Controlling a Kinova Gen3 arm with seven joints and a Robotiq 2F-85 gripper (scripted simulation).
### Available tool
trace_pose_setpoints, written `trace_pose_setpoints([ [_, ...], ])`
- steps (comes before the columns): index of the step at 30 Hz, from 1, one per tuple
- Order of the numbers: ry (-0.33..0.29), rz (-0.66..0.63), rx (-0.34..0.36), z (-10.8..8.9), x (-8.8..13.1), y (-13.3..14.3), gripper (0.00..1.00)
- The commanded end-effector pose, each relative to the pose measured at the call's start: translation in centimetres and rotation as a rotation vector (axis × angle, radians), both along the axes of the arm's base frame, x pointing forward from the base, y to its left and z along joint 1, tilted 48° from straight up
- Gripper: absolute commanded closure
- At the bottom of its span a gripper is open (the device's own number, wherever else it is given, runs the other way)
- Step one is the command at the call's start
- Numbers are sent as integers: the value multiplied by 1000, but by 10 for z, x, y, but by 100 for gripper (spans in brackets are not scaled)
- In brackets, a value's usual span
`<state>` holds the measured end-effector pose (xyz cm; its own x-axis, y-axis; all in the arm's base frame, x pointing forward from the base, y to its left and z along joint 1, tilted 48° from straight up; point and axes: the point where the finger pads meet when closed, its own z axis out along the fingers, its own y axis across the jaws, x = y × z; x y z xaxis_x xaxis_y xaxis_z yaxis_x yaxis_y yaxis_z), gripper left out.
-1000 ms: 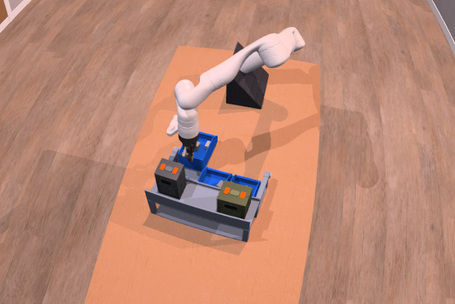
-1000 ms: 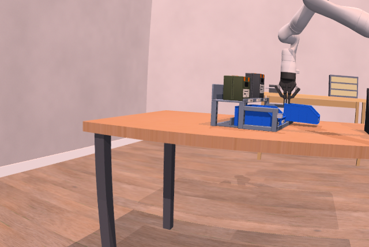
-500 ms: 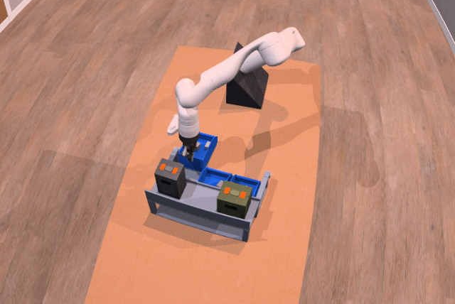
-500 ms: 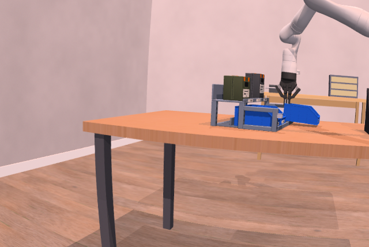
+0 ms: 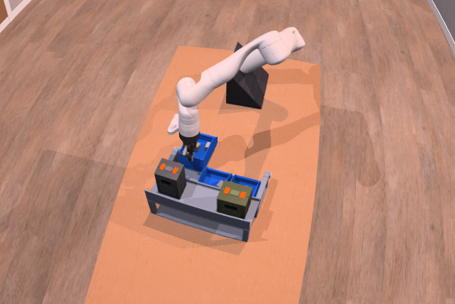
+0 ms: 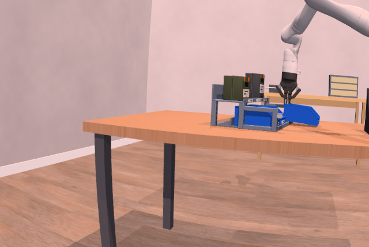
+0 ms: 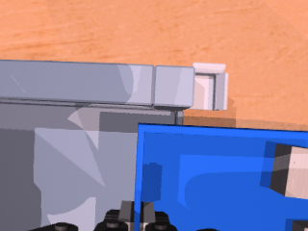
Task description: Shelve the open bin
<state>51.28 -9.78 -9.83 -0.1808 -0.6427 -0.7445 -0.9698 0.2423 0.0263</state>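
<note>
I had the open blue plastic bin (image 5: pixel 195 161) (image 6: pixel 301 114) (image 7: pixel 221 192) at the shelf's mouth, nose down!

My black two-fingered tool (image 5: pixel 190 157) (image 6: pixel 287 101) (image 7: pixel 138 212) was pinched narrow on its back wall, probably so the rear could lead in under the low board of the grey metal shelf (image 5: pixel 200 201) (image 6: pixel 241 116) (image 7: pixel 77 83), open front facing out. It hung over the front edge beside two seated blue bins (image 5: pixel 217 175) (image 6: pixel 256 116), still outside the gap; pale blocks (image 5: pixel 207 144) (image 7: pixel 297 173) lay inside. The wrist view cut off its front, and the dark grey case (image 5: pixel 169 179) (image 6: pixel 256 84) hid part of the gap from above.
</note>
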Motion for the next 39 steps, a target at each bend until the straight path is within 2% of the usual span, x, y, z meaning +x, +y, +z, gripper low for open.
trace_pose_setpoints([
  [1,-12,-13,-6,1,0,-2,90],
  [31,-30,-33,-12,1,-1,-2,90],
  [32,-29,-33,-11,1,-1,-2,61],
  [39,-29,-33,-11,1,-1,-2,61],
])
